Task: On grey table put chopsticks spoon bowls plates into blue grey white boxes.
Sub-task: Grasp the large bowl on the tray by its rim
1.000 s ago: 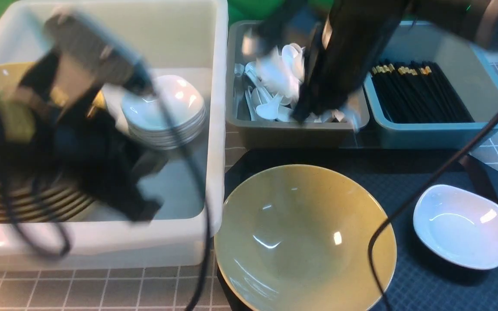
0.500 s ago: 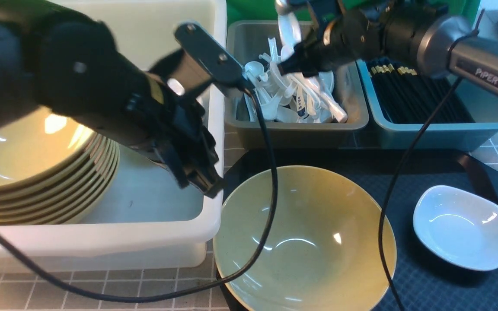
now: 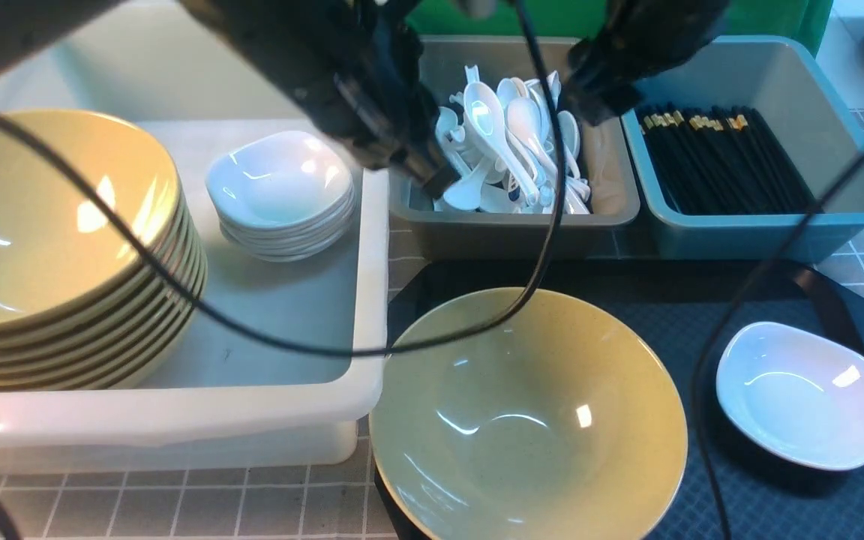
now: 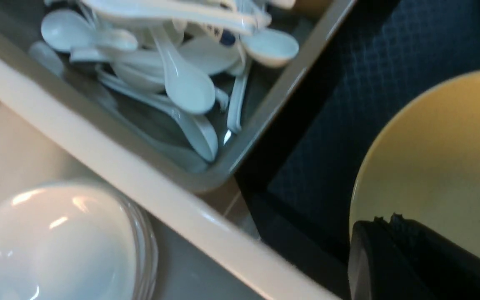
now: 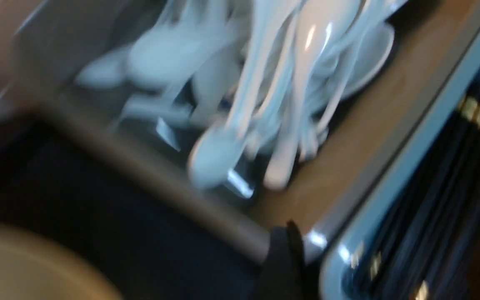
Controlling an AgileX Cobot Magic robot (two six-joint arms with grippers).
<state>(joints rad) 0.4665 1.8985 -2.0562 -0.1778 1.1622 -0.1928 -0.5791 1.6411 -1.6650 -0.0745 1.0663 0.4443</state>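
White box (image 3: pixel 372 300), far left: a stack of bowls (image 3: pixel 64 247), and beside it a lower stack of plates (image 3: pixel 278 191). Left gripper (image 3: pixel 436 178) hangs over the wall where the white box meets the grey box (image 3: pixel 507 232), jaws closed on nothing. The grey box holds the spoons (image 3: pixel 511 135) in a loose heap. Right gripper (image 3: pixel 598 111) is above that box's right end; its jaws are wide open, and no item shows in it. Blue box (image 3: pixel 762 236): chopsticks (image 3: pixel 724 157) laid parallel. On the black tray (image 3: pixel 627 289) sit a loose bowl (image 3: pixel 529 412) and a loose plate (image 3: pixel 799 394), well apart. Probably the bowl goes next. Pinch its rim only, lift clear of the white wall, and lower it centred so it nests.
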